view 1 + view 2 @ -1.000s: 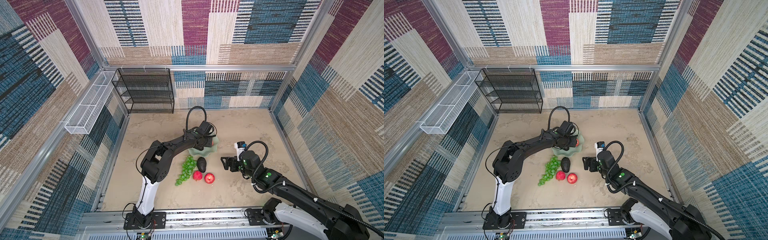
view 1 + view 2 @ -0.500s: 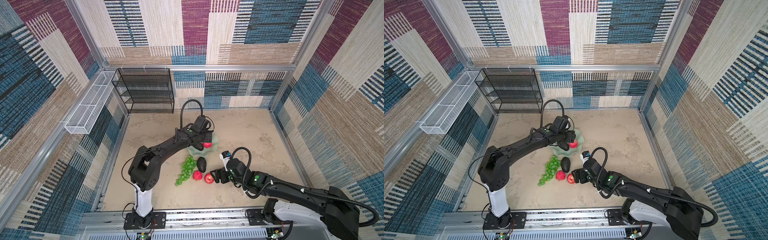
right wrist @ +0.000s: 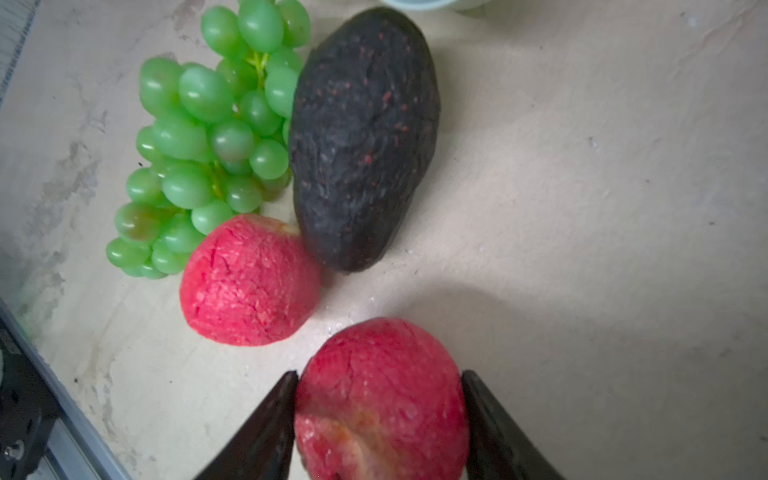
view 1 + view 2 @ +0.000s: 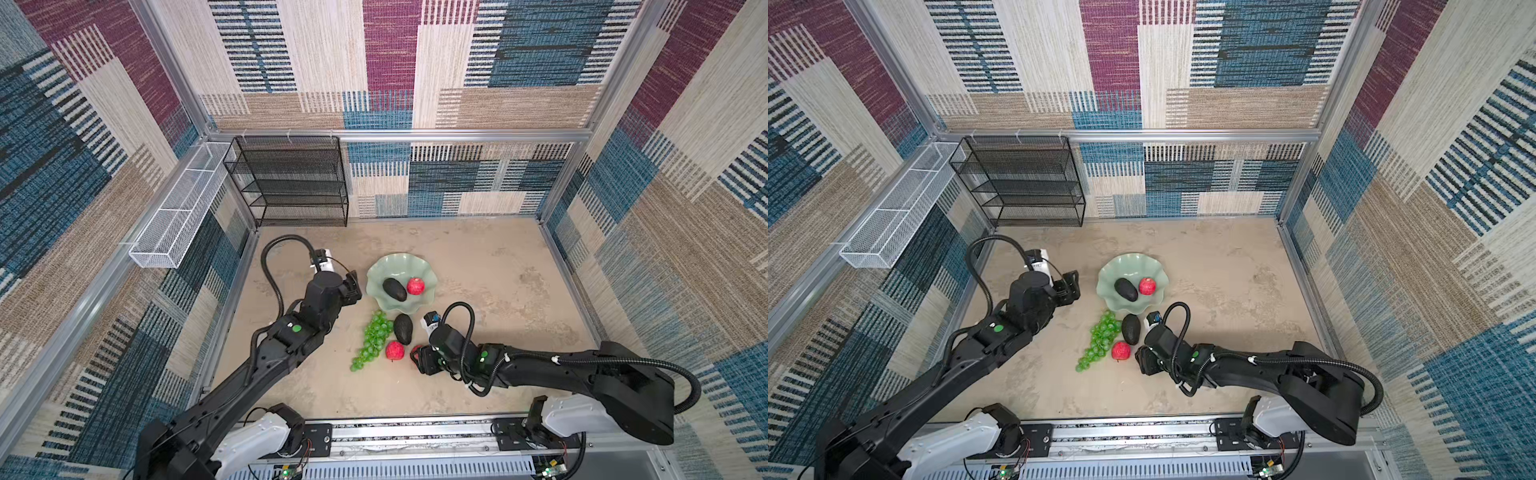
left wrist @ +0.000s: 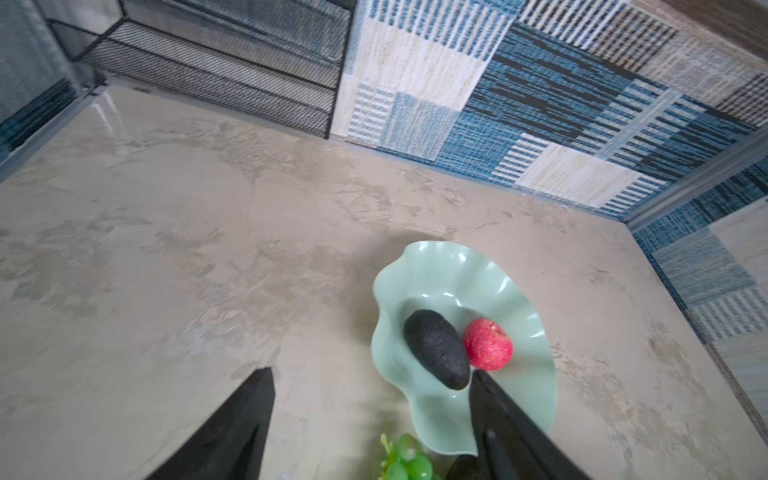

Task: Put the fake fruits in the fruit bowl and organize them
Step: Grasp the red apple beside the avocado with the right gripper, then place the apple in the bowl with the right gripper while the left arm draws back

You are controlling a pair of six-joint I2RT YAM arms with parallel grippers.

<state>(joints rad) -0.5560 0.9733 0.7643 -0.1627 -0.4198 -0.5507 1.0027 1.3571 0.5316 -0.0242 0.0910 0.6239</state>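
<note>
Red crackled skin with pale worn patches: that is the pinched apple (image 3: 380, 399). The right hand (image 3: 378, 374) grips it with a finger pressed against each side in the right wrist view. It looks to be sitting on the table (image 3: 582, 208), not yet lifted.

Step in hand: grasping this apple for the fruit bowl (image 4: 399, 264). The next move calls for a lift clear of the table, a carry past the table avocado (image 4: 402, 328) and a release on the bare part of the bowl, away from what is already inside.

The bowl holds the bowl avocado (image 4: 394, 289) and the bowl apple (image 4: 415, 286), touching side by side. That is two of six in, by my count.

On the table the grapes (image 4: 374, 338), the table avocado and the second apple (image 4: 394, 350) are packed together below the bowl. The pinched apple is just beside the second one, with a small gap.

The left hand (image 5: 370, 370) is spread and empty, over bare table just beside the bowl's rim.

Looks:
- **Bowl:** pale mint, shallow, wavy rim.
- **Avocados:** matte black, rough, with red specks.
- **Grapes:** glossy green, a long bunch.
</note>
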